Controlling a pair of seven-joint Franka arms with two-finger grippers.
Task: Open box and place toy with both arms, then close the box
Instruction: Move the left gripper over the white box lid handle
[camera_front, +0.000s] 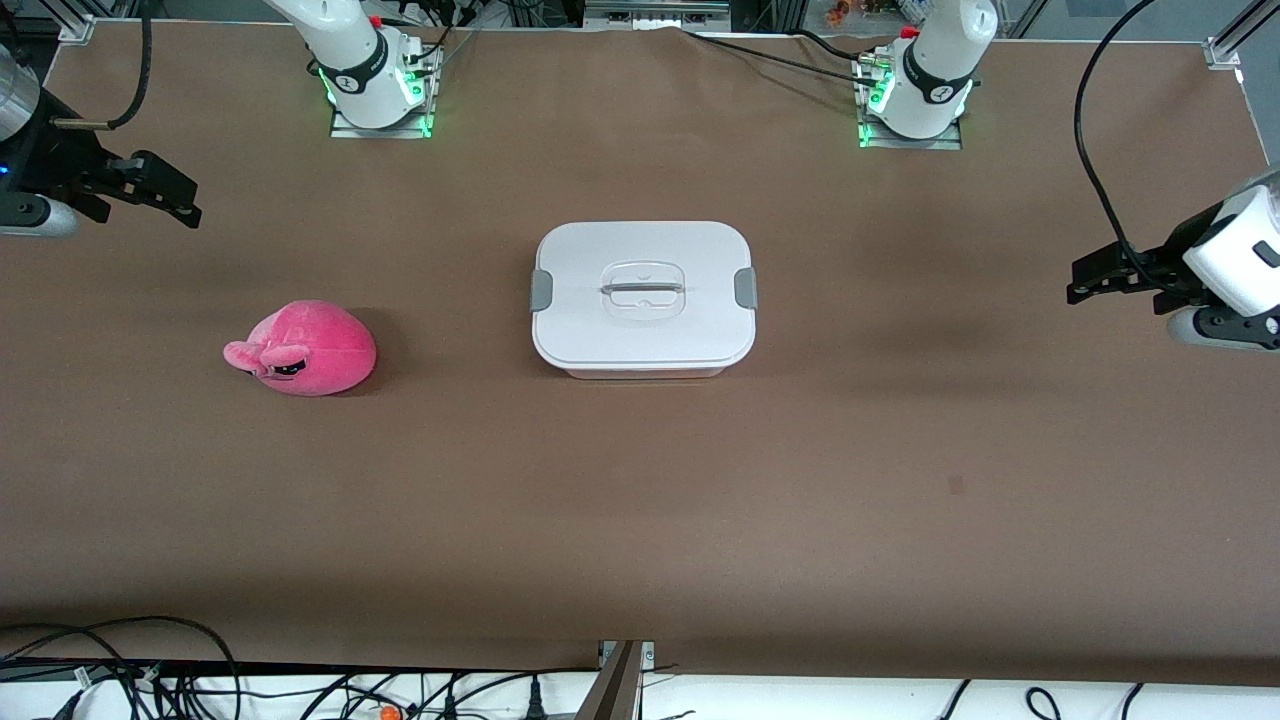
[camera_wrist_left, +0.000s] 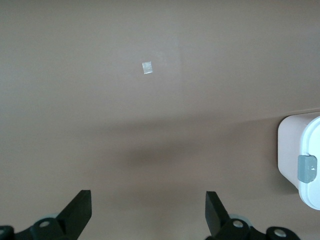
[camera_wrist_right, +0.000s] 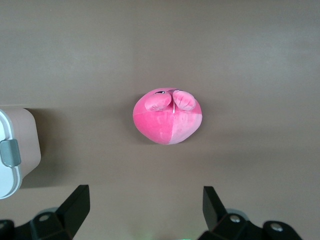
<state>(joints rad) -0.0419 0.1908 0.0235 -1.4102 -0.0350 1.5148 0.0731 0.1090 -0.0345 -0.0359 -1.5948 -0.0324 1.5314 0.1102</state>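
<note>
While the left arm moves and the right arm waits, both w/ jaws spread wide and empty, the left gripper (camera_front: 1082, 283) hangs over bare table (camera_front: 640, 520) at the left arm's end and the right gripper (camera_front: 180, 200) over the right arm's end. Between them sits the box (camera_front: 643, 296), white lid (camera_front: 640, 250) on and grey clips (camera_front: 745, 288) at its sides. Well apart from it, toward the right arm's end and slightly nearer the front camera, lies the pink plush toy (camera_front: 305, 348).
</note>
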